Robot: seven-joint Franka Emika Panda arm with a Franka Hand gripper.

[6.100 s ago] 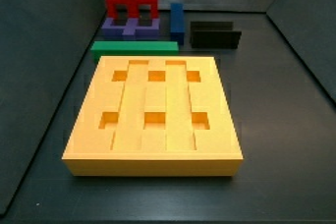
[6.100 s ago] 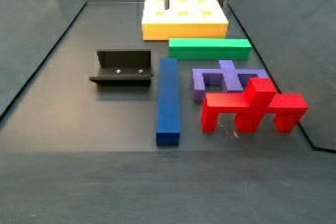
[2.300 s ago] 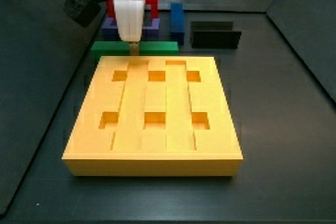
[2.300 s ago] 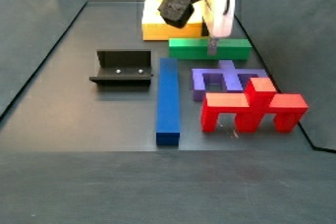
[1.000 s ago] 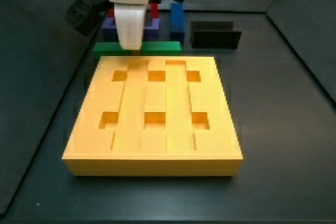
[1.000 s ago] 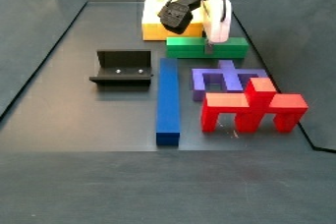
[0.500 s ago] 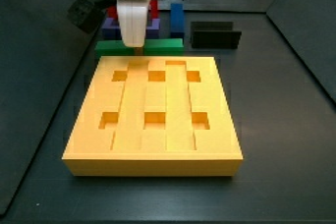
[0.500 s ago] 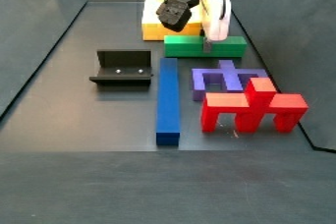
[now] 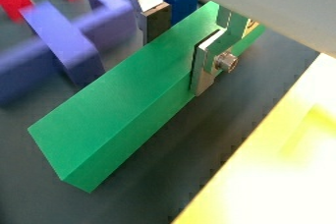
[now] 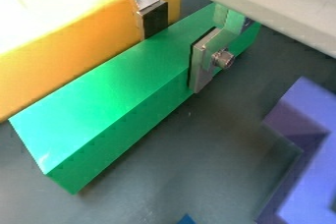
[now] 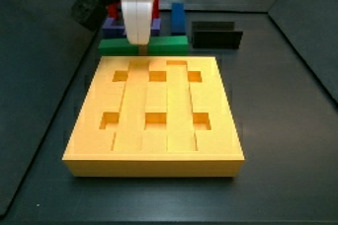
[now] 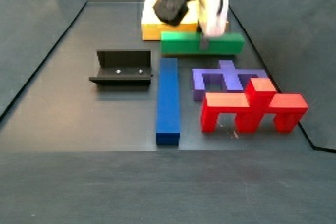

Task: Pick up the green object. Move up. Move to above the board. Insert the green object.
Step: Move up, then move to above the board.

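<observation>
— Which step is this?

— The lift, I'd judge. The gripper (image 10: 179, 33) has its silver fingers (image 9: 210, 55) clamped across the green object (image 10: 125, 105), one plate on each long side. In a side view the green object (image 12: 203, 44) sits just beyond the purple block (image 12: 223, 79), next to the board (image 12: 174, 24); whether it has cleared the floor, I can't tell.

— And next?

— Rise straight up, then carry the bar level over the board (image 11: 156, 115) and line it up with a long groove.
</observation>
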